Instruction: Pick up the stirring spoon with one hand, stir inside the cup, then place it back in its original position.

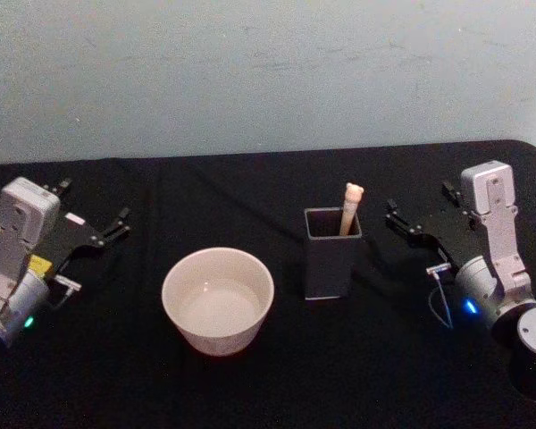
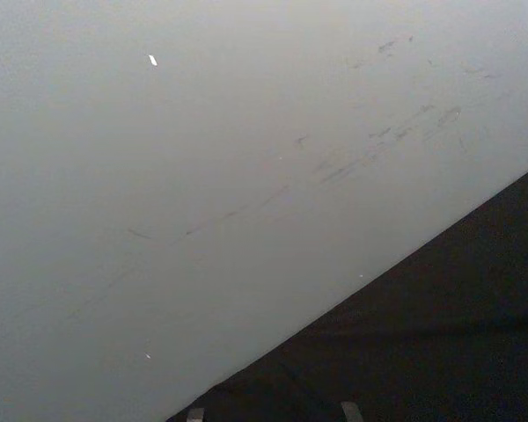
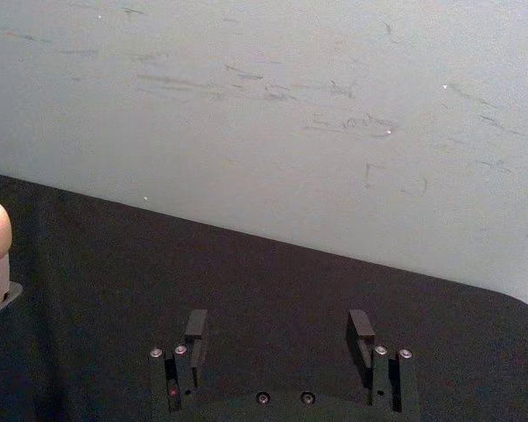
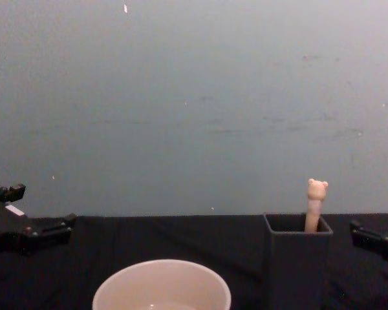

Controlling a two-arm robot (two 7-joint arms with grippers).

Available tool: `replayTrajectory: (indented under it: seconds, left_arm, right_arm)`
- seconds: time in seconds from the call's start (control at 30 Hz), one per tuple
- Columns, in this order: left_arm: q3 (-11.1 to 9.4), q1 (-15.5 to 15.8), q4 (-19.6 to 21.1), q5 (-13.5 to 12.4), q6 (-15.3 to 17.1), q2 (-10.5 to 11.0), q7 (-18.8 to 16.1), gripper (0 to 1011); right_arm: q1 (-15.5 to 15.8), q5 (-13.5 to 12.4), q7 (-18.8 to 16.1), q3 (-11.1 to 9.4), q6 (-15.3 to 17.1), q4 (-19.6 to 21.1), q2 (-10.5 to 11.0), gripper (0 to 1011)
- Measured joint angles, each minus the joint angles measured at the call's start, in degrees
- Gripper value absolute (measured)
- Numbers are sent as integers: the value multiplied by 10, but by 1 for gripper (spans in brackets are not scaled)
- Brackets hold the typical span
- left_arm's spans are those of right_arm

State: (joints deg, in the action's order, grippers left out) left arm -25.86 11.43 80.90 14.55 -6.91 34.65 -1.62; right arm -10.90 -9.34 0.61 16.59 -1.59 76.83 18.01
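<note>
Upright, the spoon (image 1: 350, 209) stands in the dark grey holder (image 1: 331, 261) near the table's middle, its bear-head top leaning on the far right corner. Just left sits the wide cream cup (image 1: 218, 300). Right of the holder, the right gripper (image 1: 418, 210) hangs apart, jaws wide and empty. At the far left, the left gripper (image 1: 94, 210) is likewise spread, holding nothing, over the black table (image 1: 250, 384).

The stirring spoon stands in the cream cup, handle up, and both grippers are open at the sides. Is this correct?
Not quite. The stirring spoon stands in the dark grey holder, not the cream cup, as the head view shows. The left gripper and right gripper are indeed open at the sides.
</note>
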Motion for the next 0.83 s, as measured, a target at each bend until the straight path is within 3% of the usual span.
replayTrajectory:
  seconds: [0.83]
  left_arm:
    - [0, 0, 0, 0, 0, 0, 0, 1001]
  right_arm:
    - [0, 0, 0, 0, -1, 0, 0, 1002]
